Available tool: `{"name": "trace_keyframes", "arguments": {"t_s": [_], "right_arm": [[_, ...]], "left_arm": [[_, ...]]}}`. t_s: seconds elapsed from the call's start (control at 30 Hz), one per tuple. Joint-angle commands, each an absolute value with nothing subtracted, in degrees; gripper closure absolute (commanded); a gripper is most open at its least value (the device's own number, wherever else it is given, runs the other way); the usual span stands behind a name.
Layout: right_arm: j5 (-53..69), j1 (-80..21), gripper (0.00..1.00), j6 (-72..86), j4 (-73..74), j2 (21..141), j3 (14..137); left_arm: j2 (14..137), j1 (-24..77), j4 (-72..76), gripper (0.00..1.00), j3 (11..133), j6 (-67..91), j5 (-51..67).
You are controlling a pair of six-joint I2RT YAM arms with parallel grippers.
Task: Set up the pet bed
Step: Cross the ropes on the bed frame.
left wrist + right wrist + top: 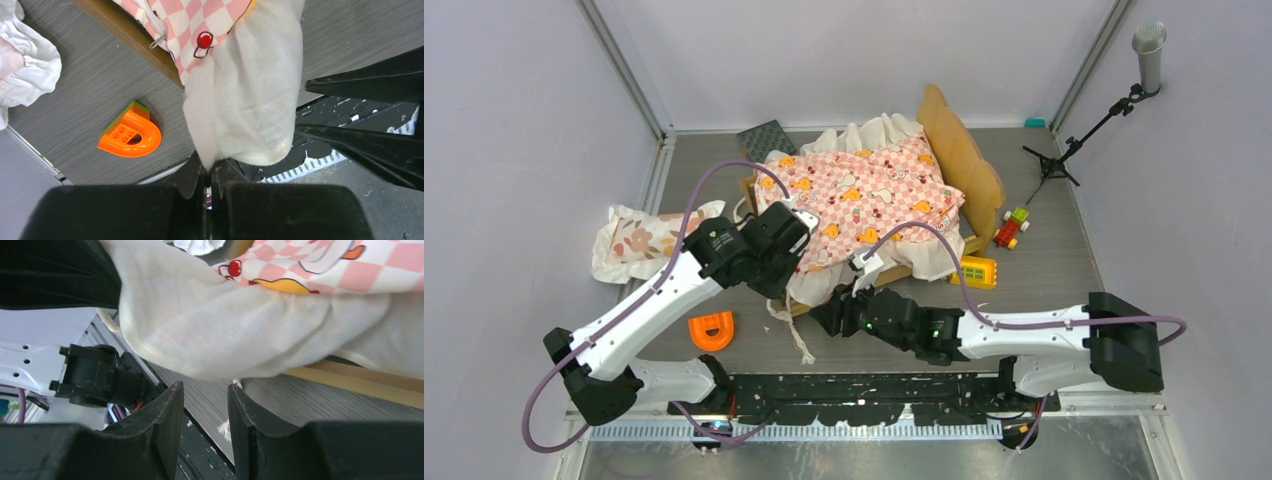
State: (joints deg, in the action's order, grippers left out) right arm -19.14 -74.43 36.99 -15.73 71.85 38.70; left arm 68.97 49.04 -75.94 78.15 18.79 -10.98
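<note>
Top view, pet bed: the tan pet bed (964,160) stands on the counter (1064,300) just beyond both sets of fingers. Its long side is toward them and its wavy headboard is at the right end.
Top view, sheet: the pink-checkered sheet (864,195) is draped over the bed, bunched and askew. Its white frill (824,275) spills over the near long side toward the fingers. I'd say it needs pulling straight, which is why both arms meet at this side.
Top view, left fingers: the left fingers (789,252) are at the sheet's near-left corner.
Top view, right fingers: the right fingers (832,318) sit low, just under the frill's hanging edge and close beside the left ones.
Top view, waiting: the floral pillow (639,240) lies well off to the left of the left fingers, not yet on the bed.
Left wrist, grip: the fingers are pressed together, pinching a fold of the frill at their tips, so that corner is held off the counter.
Left wrist, around them: the bed rail (130,37) runs just beyond the pinched cloth. An orange toy (131,135) lies to the left of the fingers, apart from the cloth.
Right wrist, fingers: they stand apart with a narrow gap, and the frill sags just past their tips. A bit of white cord (226,430) shows in the gap, but from here I can't tell whether it lies between them or behind.
Right wrist, purpose: they look lined up for a second hold on the hem, so the two arms can spread the sheet.
</note>
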Motion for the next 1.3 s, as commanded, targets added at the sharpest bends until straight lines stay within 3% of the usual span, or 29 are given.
{"name": "trace_keyframes", "arguments": {"t_s": [0.0, 0.27, 0.77, 1.03, 1.27], "right_arm": [[-25.71, -76.15, 0.57, 37.81, -33.15, 76.75, 37.4], [-29.89, -77.75, 0.53, 36.44, -43.57, 86.48, 39.45], [-33.06, -77.87, 0.39, 31.14, -50.06, 94.71, 42.84], [-34.55, -77.78, 0.4, 28.52, -49.95, 98.73, 46.62], [-34.28, -77.51, 0.54, 28.48, -49.18, 100.78, 48.22]], "left_arm": [[66.97, 48.63, -77.99, 1.0, 80.26, 17.74, -8.95], [66.27, 47.94, -77.55, 1.0, 80.93, 17.29, -9.57], [66.16, 45.4, -76.55, 1.0, 82.79, 15.25, -9.42], [66.28, 45.03, -76.54, 1.0, 83.13, 14.64, -9.05], [65.76, 44.33, -75.89, 1.0, 82.95, 14.56, -8.96]]}}
